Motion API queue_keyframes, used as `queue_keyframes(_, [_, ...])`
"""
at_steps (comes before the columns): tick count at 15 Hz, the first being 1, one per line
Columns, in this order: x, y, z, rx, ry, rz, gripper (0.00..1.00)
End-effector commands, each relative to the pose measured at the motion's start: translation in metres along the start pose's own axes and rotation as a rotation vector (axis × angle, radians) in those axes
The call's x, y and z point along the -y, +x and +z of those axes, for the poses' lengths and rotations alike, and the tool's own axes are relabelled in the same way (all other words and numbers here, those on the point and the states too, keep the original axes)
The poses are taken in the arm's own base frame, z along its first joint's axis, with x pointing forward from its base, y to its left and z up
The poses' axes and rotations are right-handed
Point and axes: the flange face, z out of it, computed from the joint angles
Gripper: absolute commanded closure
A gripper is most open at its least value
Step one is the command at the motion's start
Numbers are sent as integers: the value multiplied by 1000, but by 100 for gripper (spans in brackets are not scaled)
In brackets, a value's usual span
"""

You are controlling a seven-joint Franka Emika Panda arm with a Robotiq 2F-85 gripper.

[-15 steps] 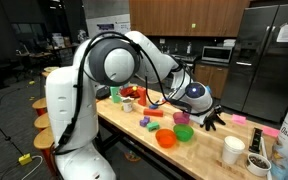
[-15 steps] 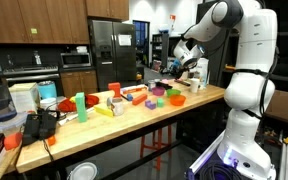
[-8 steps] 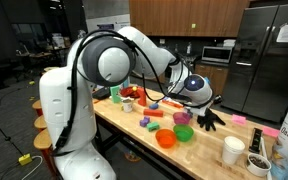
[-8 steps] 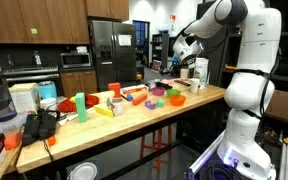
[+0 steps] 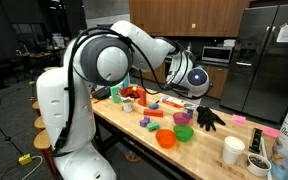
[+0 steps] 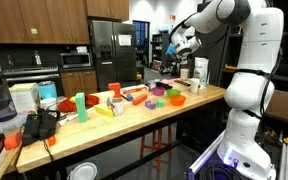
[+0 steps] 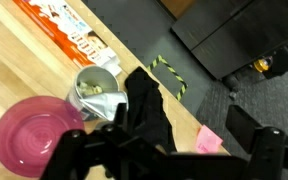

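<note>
Where the gripper [image 7: 174,158] hangs: above the black glove [image 7: 144,100], mid frame
Fingers: wide apart, holding nothing
Left side: pink bowl [image 7: 29,135], metal cup [image 7: 111,80]

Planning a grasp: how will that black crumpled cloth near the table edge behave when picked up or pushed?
The black crumpled cloth is likely floppy: it lies in folds, so it should drape and sag. It is probably light, since the fabric looks thin. It lies close to the wooden table edge, so a push may slide it off.
</note>
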Motion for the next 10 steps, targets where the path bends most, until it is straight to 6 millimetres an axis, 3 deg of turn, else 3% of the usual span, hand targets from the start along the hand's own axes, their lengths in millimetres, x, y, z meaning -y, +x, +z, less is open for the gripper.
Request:
queue_keyframes(1, [-18, 3, 23, 85, -75, 81, 0])
queue_keyframes(6, [-58, 37, 42, 47, -148, 242, 0])
queue_keyframes(10, [-76, 55, 49, 30, -170, 320, 0])
